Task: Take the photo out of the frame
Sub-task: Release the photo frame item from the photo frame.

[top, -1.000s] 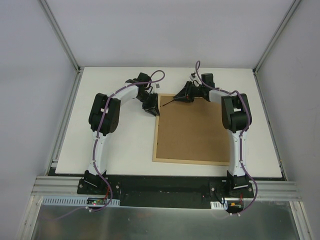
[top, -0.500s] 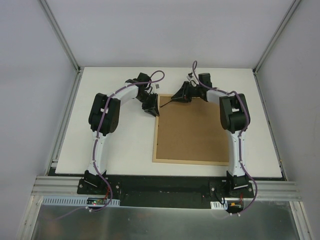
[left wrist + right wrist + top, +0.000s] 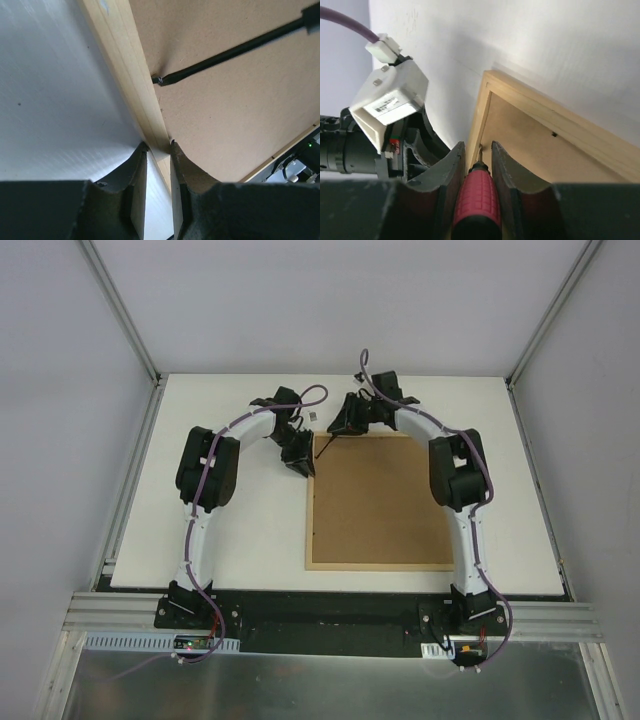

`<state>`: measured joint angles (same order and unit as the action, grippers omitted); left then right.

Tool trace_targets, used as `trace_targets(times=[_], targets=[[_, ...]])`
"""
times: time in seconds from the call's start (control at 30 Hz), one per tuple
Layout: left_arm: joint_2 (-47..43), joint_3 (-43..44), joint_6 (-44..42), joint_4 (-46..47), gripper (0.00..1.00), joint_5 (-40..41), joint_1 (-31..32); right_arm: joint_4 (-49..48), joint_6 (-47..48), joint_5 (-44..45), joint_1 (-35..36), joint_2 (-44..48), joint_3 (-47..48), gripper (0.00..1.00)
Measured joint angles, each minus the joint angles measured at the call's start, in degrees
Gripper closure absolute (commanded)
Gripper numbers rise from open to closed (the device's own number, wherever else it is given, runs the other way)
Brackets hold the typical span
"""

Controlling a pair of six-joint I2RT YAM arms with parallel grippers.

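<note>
The frame (image 3: 380, 502) lies face down on the white table, its brown fibreboard back up inside thin light-wood rails. The photo is hidden under that back. My left gripper (image 3: 300, 462) is at the frame's left rail near the far left corner. In the left wrist view the gripper (image 3: 158, 147) is shut across that rail (image 3: 127, 65). My right gripper (image 3: 347, 424) is shut on a red-handled screwdriver (image 3: 479, 200). Its thin black shaft (image 3: 225, 50) lies across the back, with the tip against the inner edge of the left rail (image 3: 476, 117).
The white table (image 3: 230, 530) extends left of the frame and beyond its far edge. Grey walls and aluminium posts close in the back and sides. The left arm's white wrist camera box (image 3: 390, 100) sits close beside the right gripper.
My right gripper has swung left along the frame's far edge with the screwdriver, the tip staying close to the far left corner. The left gripper has stayed on the left rail.
</note>
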<state>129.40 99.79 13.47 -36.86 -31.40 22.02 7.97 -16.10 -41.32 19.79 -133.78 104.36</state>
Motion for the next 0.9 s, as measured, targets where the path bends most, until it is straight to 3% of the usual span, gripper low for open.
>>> trace_targets(times=[0.33,0.43,0.6,0.9], targets=[[-0.5,-0.7,0.0,-3.8,0.92,0.4,0.0,10.8,6.1,15.7,8.3,3.2,5.3,1.00],[-0.6,-0.7,0.0,-4.0,0.84,0.4,-0.1,12.2,6.6,15.0,8.0,3.5,5.4,1.00],[-0.7,-0.7,-0.2,-3.6,0.59,0.4,-0.9,17.0,8.3,6.2,4.5,5.2,2.8,1.00],[0.8,8.5,-2.1,-4.2,0.53,7.9,-1.9,21.4,15.8,3.0,-5.5,21.6,-12.4,1.00]])
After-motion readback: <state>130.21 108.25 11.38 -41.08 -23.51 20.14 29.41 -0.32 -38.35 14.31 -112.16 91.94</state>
